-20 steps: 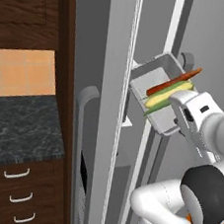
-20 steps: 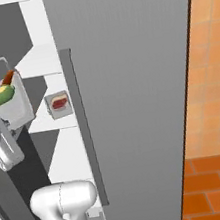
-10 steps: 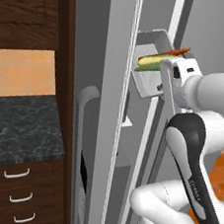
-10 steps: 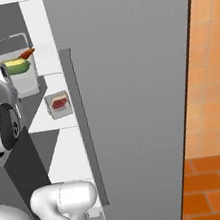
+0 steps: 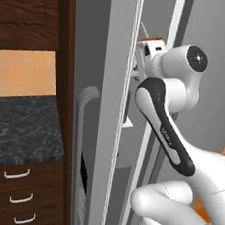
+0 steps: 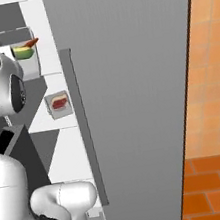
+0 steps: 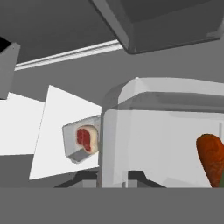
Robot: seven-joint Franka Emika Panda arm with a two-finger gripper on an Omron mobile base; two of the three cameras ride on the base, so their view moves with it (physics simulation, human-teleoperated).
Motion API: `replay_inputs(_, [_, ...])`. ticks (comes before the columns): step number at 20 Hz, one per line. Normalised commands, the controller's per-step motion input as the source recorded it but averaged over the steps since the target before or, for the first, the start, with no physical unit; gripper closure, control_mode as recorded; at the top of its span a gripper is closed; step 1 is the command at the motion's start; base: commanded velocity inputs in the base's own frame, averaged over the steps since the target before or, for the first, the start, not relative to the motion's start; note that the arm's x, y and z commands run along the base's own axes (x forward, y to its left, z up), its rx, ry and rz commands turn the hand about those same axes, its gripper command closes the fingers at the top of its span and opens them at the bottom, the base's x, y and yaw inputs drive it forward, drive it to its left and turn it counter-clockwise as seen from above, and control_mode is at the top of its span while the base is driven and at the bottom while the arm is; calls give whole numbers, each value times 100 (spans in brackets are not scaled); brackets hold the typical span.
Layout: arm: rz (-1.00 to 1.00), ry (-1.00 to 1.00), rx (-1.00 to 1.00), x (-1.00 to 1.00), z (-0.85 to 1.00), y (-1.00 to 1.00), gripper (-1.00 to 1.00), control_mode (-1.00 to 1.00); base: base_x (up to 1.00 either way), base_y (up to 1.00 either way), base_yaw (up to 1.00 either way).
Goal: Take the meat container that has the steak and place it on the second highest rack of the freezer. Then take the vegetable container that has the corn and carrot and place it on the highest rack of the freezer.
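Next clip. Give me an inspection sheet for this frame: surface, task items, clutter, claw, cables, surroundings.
Surface: white freezer shelves; door swung open.
Task items: steak container sits on a shelf, with the steak inside. Vegetable container is up at the shelf above it, carrot tip poking over the rim and corn beside it.
Clutter: nothing seen.
Claw: partly in view at the vegetable container; open or shut cannot be told.
Cables: nothing seen.
Surroundings: dark granite counter, wood drawers, orange tiled floor.
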Motion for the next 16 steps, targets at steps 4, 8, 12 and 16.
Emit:
replay_inputs(4, [1,0,-1,100,28,25,100,-100,0,0,0])
replay_inputs(8, [9,0,0,100,28,0,100,-100,0,0,0])
replay_inputs(12, [5,2,0,100,6,2,100,-100,0,0,0])
replay_inputs(16, [0,12,-4,100,-19,31,100,-100,0,0,0])
